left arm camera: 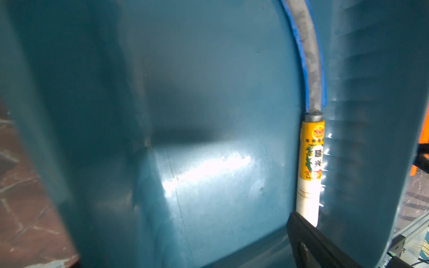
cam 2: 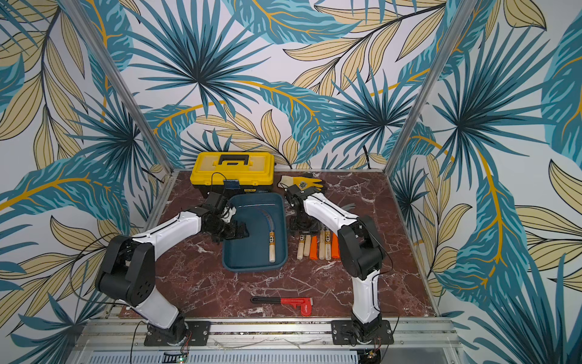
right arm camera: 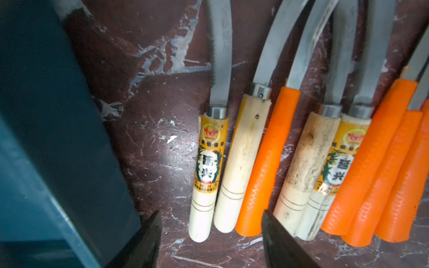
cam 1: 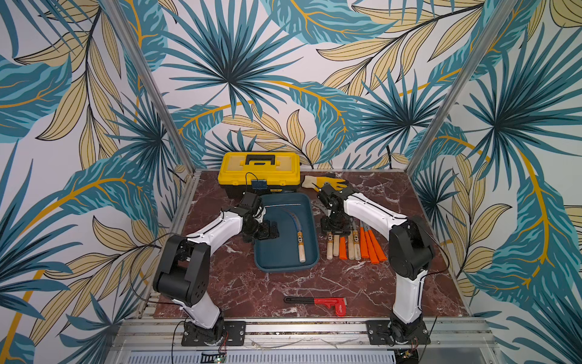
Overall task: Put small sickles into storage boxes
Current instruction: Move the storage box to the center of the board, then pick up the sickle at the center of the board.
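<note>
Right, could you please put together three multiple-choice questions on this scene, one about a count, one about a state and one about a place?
1. How many sickles lie in the teal tray?
A. one
B. three
C. none

2. How is the lid of the yellow toolbox?
A. propped open
B. shut
C. taken off

3. Where does the red pipe wrench lie?
A. in the tray
B. on the toolbox
C. on the table, near its front edge

Answers:
1. A, since both top views show a single wooden-handled sickle inside the tray, while the rest lie in a row beside it.
2. B, since the lid sits flat on the box with its black handle folded down.
3. C, since it lies flat on the marbled surface between the two arm bases.
</note>
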`<state>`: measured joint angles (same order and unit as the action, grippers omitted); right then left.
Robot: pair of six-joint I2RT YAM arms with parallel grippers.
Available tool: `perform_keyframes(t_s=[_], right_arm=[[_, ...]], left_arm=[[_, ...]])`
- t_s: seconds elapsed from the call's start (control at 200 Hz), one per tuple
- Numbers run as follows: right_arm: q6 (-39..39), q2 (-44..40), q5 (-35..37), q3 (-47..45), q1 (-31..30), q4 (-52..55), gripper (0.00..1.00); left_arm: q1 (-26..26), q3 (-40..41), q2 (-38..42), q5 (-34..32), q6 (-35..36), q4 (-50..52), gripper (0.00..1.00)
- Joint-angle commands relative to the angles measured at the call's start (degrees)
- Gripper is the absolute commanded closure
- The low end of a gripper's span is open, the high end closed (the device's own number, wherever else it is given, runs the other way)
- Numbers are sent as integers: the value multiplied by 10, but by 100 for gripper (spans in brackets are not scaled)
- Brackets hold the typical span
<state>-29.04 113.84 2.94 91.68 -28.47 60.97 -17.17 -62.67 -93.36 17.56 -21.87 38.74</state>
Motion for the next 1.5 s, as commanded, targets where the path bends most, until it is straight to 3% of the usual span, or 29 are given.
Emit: perform_keyframes(t_s=[0.0, 0.115, 0.461, 0.696, 1.106, 1.497], right_arm=[[2, 18, -5, -10, 4, -6, 41], [3, 25, -8, -9, 8, -13, 51], [7, 57, -14, -1, 15, -30, 56], [5, 74, -17, 3, 16, -43, 64], [-3, 96, -24, -6, 18, -69, 68], [-2, 105, -32, -19, 25, -83, 80]], left_arm=[[-2, -7, 43, -5, 16, 30, 1], [-3, -7, 71, -13, 20, 54, 1], [-6, -25, 143, -4, 12, 111, 1], [-44, -51, 175, 3, 0, 114, 1], [-125, -67, 187, 5, -27, 113, 1], [-135, -61, 190, 6, -47, 113, 1]])
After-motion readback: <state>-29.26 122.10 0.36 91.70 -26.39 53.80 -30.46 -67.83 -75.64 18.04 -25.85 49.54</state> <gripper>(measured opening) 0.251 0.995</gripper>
